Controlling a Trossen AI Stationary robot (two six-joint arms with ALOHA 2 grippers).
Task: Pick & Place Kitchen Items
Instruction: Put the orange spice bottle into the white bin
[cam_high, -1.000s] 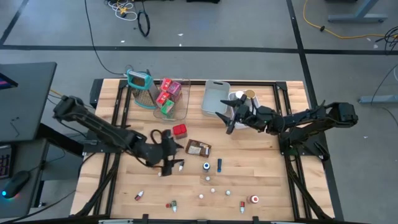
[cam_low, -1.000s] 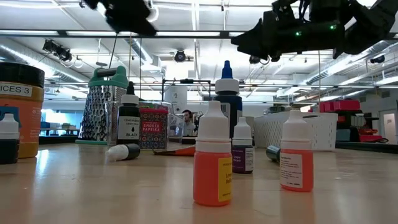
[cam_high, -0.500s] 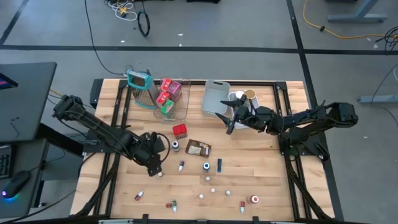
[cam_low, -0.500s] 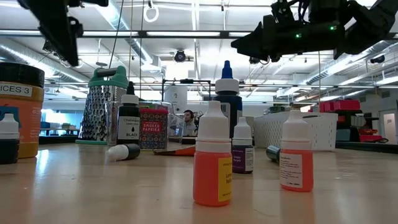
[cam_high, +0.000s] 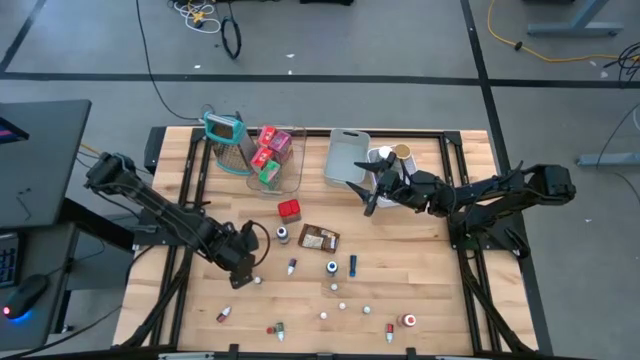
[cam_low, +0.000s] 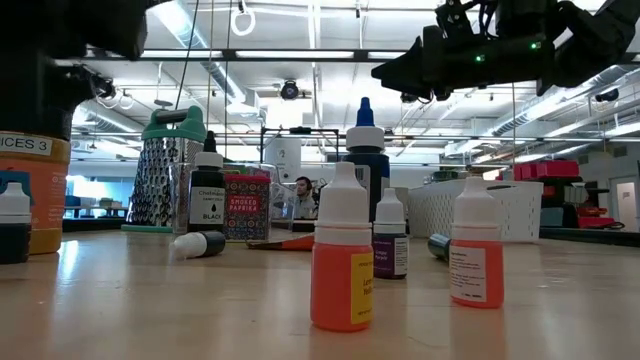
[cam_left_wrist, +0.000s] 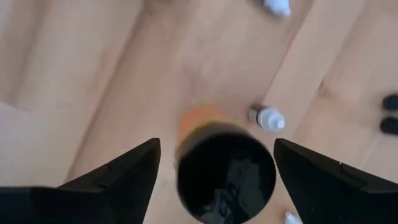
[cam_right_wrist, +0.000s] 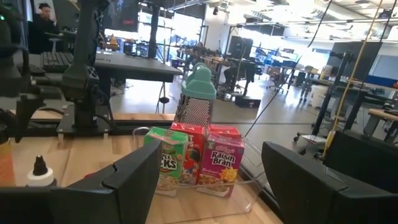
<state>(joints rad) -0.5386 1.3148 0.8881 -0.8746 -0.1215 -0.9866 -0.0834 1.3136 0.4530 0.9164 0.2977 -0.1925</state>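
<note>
Left gripper (cam_high: 243, 262): has moved toward the table's front-left since a second ago; fingers spread wide, holding nothing.
Jar (cam_left_wrist: 225, 169): orange, black-lidded, upright between the left fingers (cam_left_wrist: 121, 177) in the left wrist view; hidden under the arm in the high view.
Right gripper (cam_high: 366, 192): unchanged, hovering by the grey bin (cam_high: 345, 158), fingers wide and empty.
Small bottles (cam_high: 331, 267): scattered mid-table, unmoved.
Right wrist view: cereal boxes (cam_right_wrist: 202, 158) before the grater (cam_right_wrist: 196, 101).

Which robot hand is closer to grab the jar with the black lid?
The left hand. It hangs open right above the black-lidded jar, one finger on each side. The right hand waits far off by the grey bin.
</note>
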